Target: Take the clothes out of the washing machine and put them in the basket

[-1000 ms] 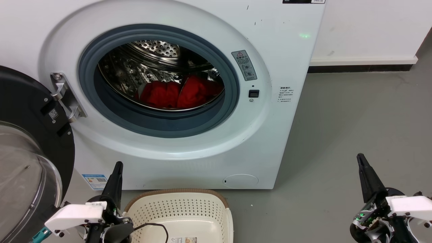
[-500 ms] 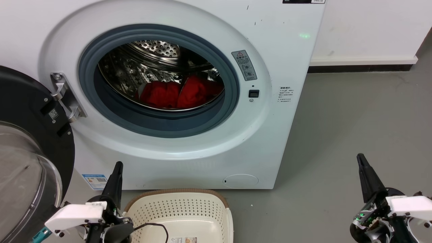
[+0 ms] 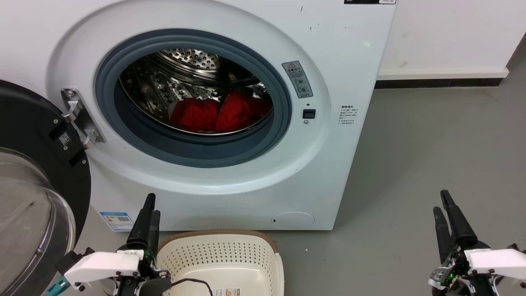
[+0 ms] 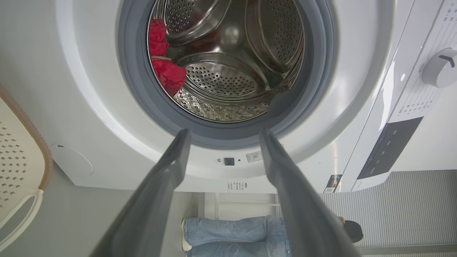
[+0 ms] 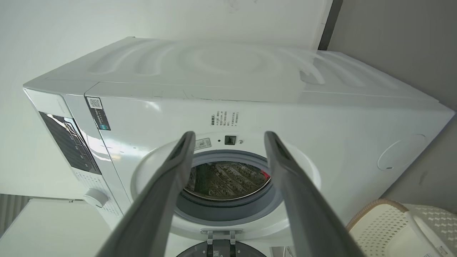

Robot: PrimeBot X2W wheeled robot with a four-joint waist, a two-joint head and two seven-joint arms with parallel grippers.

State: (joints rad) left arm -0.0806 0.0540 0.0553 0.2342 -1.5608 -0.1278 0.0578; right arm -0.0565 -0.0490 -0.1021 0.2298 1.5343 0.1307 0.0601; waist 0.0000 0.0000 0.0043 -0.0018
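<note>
Big white front-loading washing machine point(image 3: 341, 61) w/ a grey-rimmed round porthole stands on the grey floor point(image 3: 431, 144). Its black-framed glass door point(image 3: 28, 135) is swung wide open on the robot's left.

Bright red soft clothes point(image 3: 218, 115) lie bunched at the bottom of the perforated steel drum point(image 3: 185, 61), towards the front. Looks like two lumps side by side, tho I can't tell how many garments that makes.

Small cream-white perforated plastic basket point(image 3: 222, 255) w/ a brown woven-look rim sits on the floor right in front of the machine, below the porthole.

Left pincer point(image 3: 151, 205) hangs low just beside the basket's left edge, fingers apart & pointing up at the machine front, holding nothing. Right pincer point(image 3: 440, 201) is well off to the right over bare floor, fingers likewise apart, nothing btwn them. Both are outside the porthole, well apart from the clothes.

From the left wrist cam, a person's legs point(image 4: 232, 232) in blue jeans show beyond the machine's side.
</note>
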